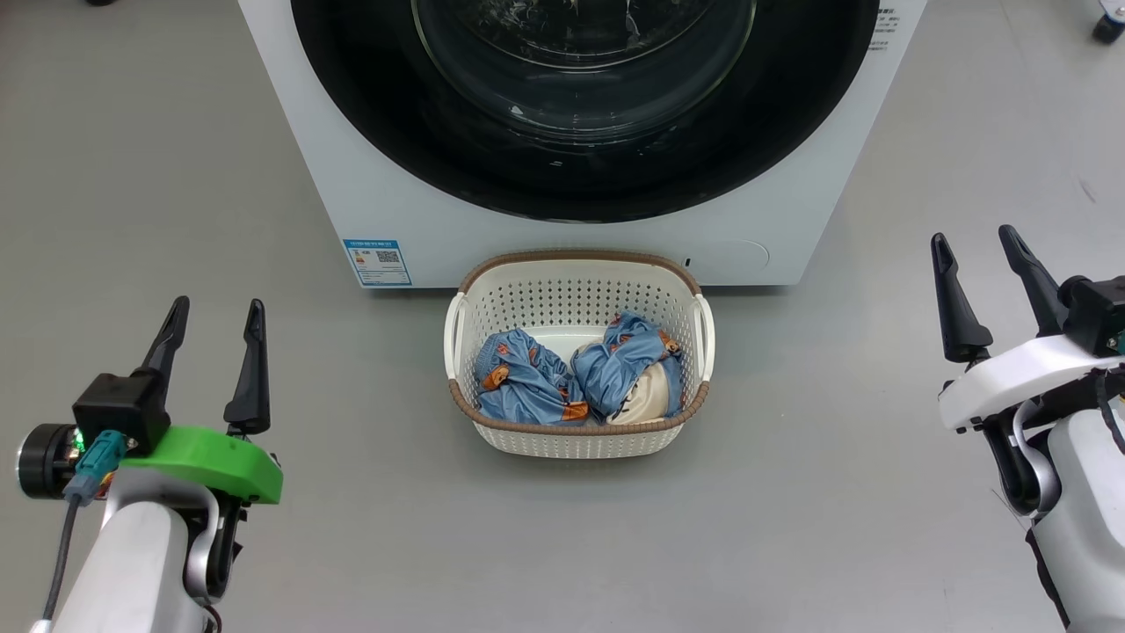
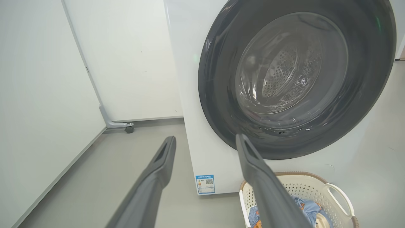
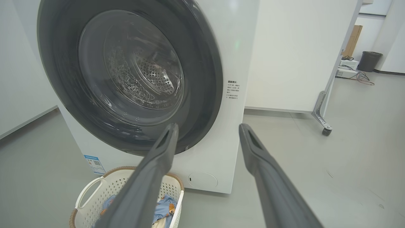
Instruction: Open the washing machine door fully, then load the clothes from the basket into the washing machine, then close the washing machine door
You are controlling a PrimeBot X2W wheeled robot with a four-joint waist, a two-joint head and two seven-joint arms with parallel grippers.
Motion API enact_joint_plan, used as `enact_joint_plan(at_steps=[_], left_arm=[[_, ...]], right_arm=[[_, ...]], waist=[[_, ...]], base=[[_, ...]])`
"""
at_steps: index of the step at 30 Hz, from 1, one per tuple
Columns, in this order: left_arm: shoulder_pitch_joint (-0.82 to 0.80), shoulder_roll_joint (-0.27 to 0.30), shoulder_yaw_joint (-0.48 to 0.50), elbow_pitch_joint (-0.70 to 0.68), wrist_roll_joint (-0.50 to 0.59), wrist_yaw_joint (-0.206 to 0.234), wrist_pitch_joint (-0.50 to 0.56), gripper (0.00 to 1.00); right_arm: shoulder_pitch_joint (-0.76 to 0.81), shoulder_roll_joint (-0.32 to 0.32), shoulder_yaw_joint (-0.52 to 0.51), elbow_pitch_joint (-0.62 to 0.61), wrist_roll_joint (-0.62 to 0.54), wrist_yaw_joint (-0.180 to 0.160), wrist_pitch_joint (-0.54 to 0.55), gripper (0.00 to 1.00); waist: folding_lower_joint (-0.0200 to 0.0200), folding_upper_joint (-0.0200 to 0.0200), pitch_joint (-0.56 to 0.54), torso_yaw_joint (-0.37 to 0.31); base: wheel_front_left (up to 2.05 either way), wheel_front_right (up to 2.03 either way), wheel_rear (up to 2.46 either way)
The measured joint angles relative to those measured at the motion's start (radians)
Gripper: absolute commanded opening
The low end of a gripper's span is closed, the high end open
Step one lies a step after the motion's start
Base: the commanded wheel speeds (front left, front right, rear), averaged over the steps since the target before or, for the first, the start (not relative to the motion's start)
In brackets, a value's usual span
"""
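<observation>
Head view: a plain grey floor (image 1: pixel 176 176) runs under everything. My big white boxy front-loading washing machine (image 1: pixel 422 202) stands at the top. Its large round door (image 1: pixel 791 132), with a glossy black rim and a clear glass bowl, lies shut against the front, and the frame cuts off its upper part. Just in front of the machine, below the door, sits the small cream-white perforated plastic basket (image 1: pixel 571 303) with a brown woven-look rim. In it lie the clothes (image 1: pixel 527 382): two bundles of light blue fabric printed with orange-brown bears, side by side, the right one showing a cream lining. A blue-and-white QR sticker (image 1: pixel 377 262) sits low on the machine's front to the left, and a round flap (image 1: pixel 736 255) low to the right. My left pincer (image 1: pixel 218 308) hangs well left of the machine and my right pincer (image 1: pixel 972 236) well right of it. Both are spread wide, hold nothing and touch nothing.

Left wrist view: tall white wall panels (image 2: pixel 126 63) stand left of the machine, one on a metal foot with a small dark castor (image 2: pixel 128 129). Through the door glass I make out the perforated steel drum (image 2: pixel 284 72), blurred by reflections. One of my own fingers hides part of the basket, and the frame cuts off its near side.

Right wrist view: right of the machine stands a white partition (image 3: pixel 284 53) on a wheeled foot. Beyond it are a dark bin (image 3: pixel 369 61) and a brown cardboard box (image 3: pixel 352 39), both small and far off. A printed label (image 3: pixel 233 90) beside the door is too small to read. My finger covers much of the basket, leaving a scrap of blue fabric showing.
</observation>
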Motion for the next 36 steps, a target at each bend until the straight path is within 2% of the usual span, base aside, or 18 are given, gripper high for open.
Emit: enact_joint_plan(at_steps=[17,36], left_arm=[[-0.001,-0.028,0.058,0.006,-0.013,0.0,-0.002,1.0],[-0.021,-0.03,0.071,0.002,0.008,0.0,-0.002,1.0]], right_arm=[[0.0,0.014,-0.032,0.009,0.021,0.007,0.0,1.0],[0.0,0.034,-0.071,0.007,0.011,0.012,0.0,1.0]], waist=[[0.0,0.0,0.002,-0.007],[0.0,0.0,0.017,-0.015]], base=[[0.0,0.0,0.0],[0.0,0.0,0.0]])
